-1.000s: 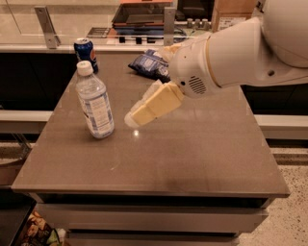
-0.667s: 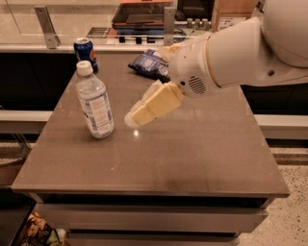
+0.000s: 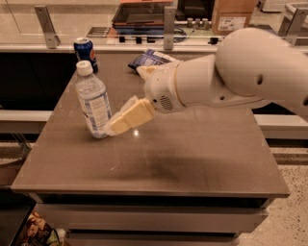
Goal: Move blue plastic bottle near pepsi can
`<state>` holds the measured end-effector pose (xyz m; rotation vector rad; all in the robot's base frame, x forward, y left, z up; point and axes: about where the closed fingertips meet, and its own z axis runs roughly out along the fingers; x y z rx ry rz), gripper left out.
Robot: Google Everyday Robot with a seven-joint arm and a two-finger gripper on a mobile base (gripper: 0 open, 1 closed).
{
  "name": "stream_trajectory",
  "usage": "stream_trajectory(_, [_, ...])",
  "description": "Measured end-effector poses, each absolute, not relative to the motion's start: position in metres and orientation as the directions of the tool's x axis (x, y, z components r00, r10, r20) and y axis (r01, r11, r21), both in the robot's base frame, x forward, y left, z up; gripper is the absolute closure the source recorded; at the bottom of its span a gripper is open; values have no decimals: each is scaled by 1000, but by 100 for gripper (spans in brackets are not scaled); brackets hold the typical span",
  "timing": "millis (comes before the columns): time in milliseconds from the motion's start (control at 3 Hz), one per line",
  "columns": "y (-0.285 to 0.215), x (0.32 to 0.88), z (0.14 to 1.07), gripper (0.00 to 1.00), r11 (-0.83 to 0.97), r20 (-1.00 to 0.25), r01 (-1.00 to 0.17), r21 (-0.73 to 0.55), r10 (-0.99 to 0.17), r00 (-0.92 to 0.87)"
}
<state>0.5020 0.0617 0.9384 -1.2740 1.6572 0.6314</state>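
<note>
Blue plastic bottle (image 3: 94, 108) stands on its base on the left half of a brown table (image 3: 192, 163), white cap on top and a pale label wrapped around its middle, the whole bottle leaning a little to the left as the camera sees it. The robot's gripper (image 3: 111, 129), cream-coloured and angled down to the left, overlaps the lower right side of the bottle in the view, well above the tabletop. Its tip is touching the plastic or short of it. The gripper is open and has no grasp on the bottle.

Behind the gripper, the thick white arm (image 3: 231, 72) reaches in from the upper right and fills much of the right side of the scene, its shadow lying on the table below.

The pepsi can (image 3: 85, 52), dark blue with a silver top, stands upright at the far left edge of the table, behind the bottle and near it, the two bases apart on the tabletop. A dark blue crinkled snack bag (image 3: 149, 58) lies at the far edge, to the right of the can and partly hidden by the arm. A cardboard box (image 3: 233, 14) sits on the counter beyond the table.
</note>
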Motion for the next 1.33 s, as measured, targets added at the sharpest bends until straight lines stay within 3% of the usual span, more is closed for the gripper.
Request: stream_trajectory(1333, [122,519,904,0,312,-978,-948,-65,-207,-1])
